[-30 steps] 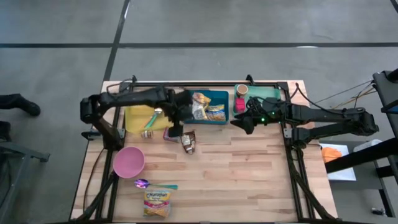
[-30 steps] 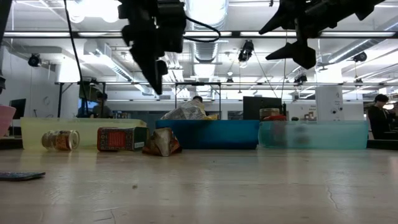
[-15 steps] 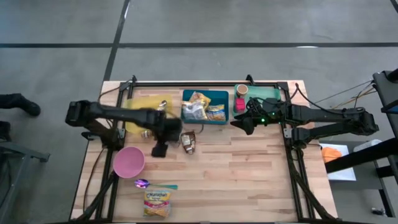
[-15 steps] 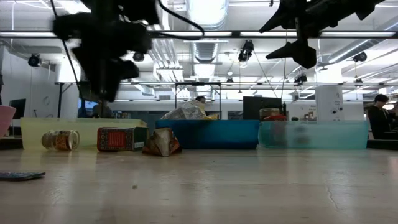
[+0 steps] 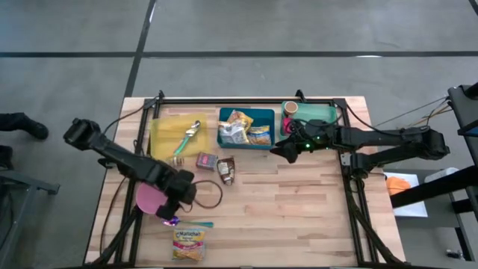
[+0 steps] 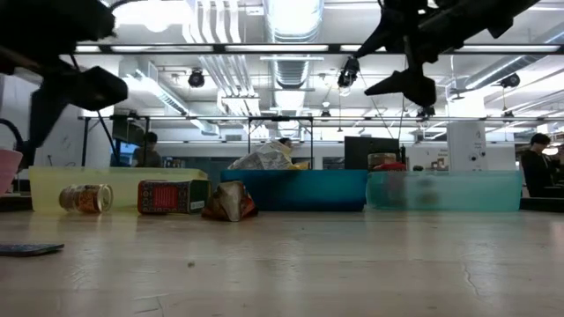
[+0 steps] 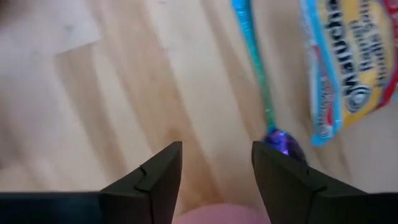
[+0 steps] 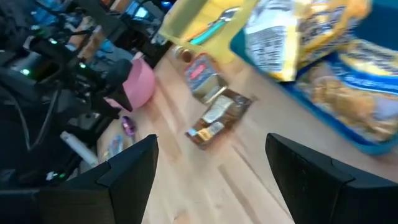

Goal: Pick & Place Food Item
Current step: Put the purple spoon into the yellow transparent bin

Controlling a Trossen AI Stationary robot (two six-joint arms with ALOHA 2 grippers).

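- Left gripper (image 5: 181, 196) hangs over the near-left part of the light wooden desk (image 5: 299, 209), at the pink round bowl (image 5: 151, 196); fingers (image 7: 152, 174) apart, nothing between them.
- Left wrist view: purple-headed spoon with a teal handle (image 7: 258, 74) and yellow instant-noodle packet with blue edging (image 7: 348, 59) lie just past the fingers, bowl rim at the picture's bottom edge.
- Noodle packet (image 5: 188, 243) lies flat near the desk's front edge, the spoon (image 5: 179, 221) between it and the bowl; packet apart from the spoon.
- Right gripper (image 5: 278, 149) hovers above the desk just in front of the blue plastic bin (image 5: 267, 113); fingers (image 8: 127, 171) apart, empty.
- Blue bin holds crinkled snack bags (image 5: 239, 128); teal bin (image 5: 323, 112) beside it holds a small brown-topped cup (image 5: 290, 107) and a pink item (image 5: 287, 125).
- Yellow tray (image 5: 164, 138) on the back left carries a green-handled utensil (image 5: 189, 134).
- Small glass jar (image 5: 177, 160), red printed box (image 5: 205, 161) and brown foil snack wrapper (image 5: 227, 169) lie in a row on the desk in front of the tray and blue bin.
- Thin dark cable loop (image 5: 209, 196) hangs from the left gripper, just right of it.
- Centre and right of the desk front are bare wood; black frame rails run along both sides.
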